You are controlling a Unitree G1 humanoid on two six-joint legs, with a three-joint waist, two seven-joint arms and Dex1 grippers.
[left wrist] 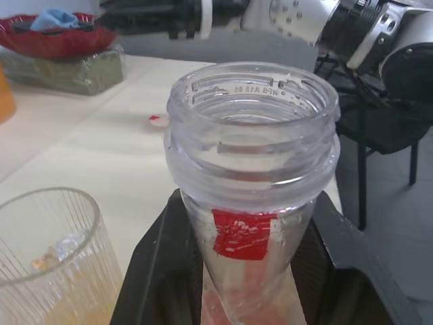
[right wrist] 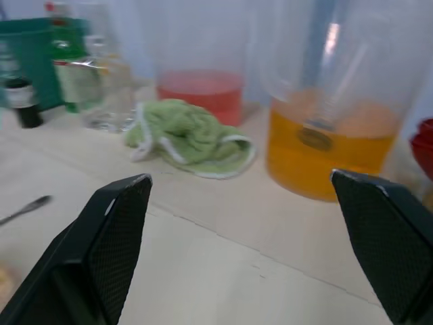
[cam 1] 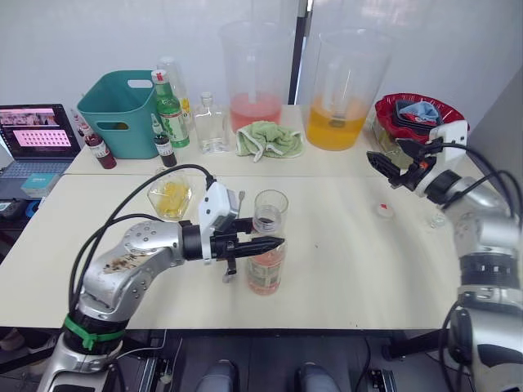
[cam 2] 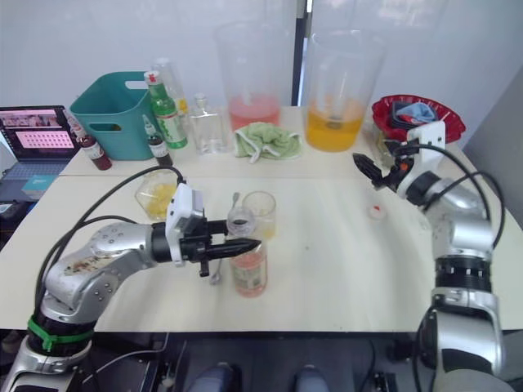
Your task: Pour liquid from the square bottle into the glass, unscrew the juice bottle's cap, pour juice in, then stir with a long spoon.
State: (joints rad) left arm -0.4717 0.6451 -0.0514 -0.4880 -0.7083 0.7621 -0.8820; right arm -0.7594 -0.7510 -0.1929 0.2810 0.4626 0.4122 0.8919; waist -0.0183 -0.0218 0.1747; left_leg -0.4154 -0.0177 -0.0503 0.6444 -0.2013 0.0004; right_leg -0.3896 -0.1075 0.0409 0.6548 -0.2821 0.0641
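- The left gripper has its jaws clamped on the neck of the clear plastic juice bottle with pink liquid, which stands upright and uncapped near the front of the pale surface.
- The ribbed clear drinking glass sits just behind the bottle.
- The right gripper hangs above the surface's right side, jaws wide apart and empty.
- A small red-and-white bottle cap lies below it.
- The square clear glass bottle stands at the back beside a crumpled green cloth.

Pale table, white wall behind, laptop at left edge
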